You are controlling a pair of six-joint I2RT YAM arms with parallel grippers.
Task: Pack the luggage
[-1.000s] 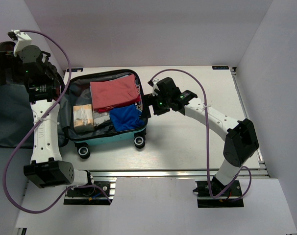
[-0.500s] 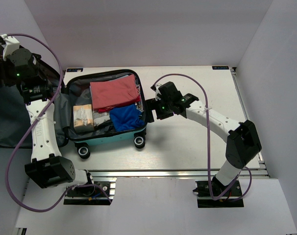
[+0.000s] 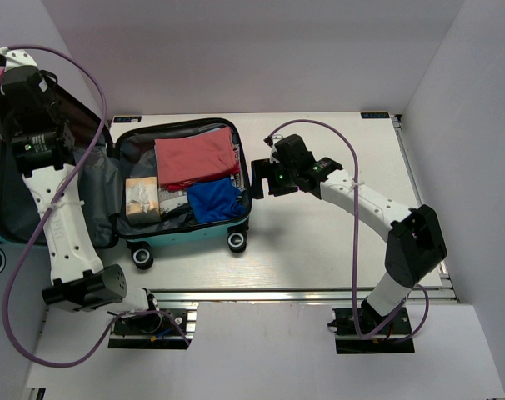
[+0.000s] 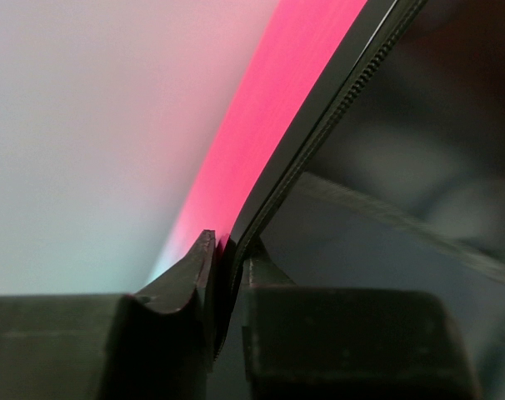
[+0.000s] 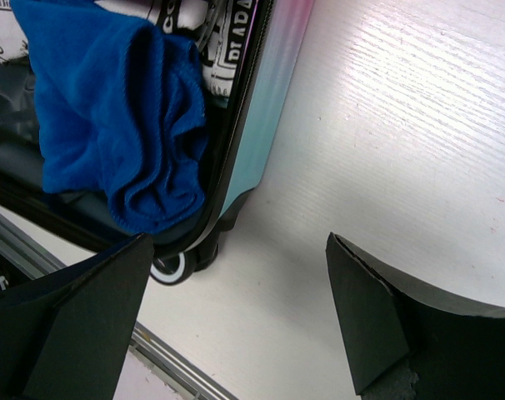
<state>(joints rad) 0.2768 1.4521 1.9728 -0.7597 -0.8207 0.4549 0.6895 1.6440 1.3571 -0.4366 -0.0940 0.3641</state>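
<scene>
The luggage [image 3: 190, 232] lies open on the table, its teal shell and small wheels facing the near edge. Inside lie a folded red cloth [image 3: 194, 158], a blue cloth [image 3: 212, 200] and a tan printed packet [image 3: 142, 198]. The grey-lined lid [image 3: 11, 208] stands raised at the far left. My left gripper [image 3: 2, 104] is shut on the lid's top edge. In the left wrist view the fingers [image 4: 194, 267] pinch the zipper rim beside the pink shell [image 4: 269, 108]. My right gripper [image 3: 254, 177] hangs open just right of the luggage, over bare table [image 5: 237, 240].
A suitcase wheel [image 5: 171, 268] sits beside my right gripper's left finger, near the aluminium rail [image 3: 302, 293] at the table's front edge. White walls close in the back and both sides. The lid overhangs the table's left edge.
My left gripper has closed on the lid's edge; the lid's teal shell and a wheel now show at far left. The right gripper has shifted slightly right.
</scene>
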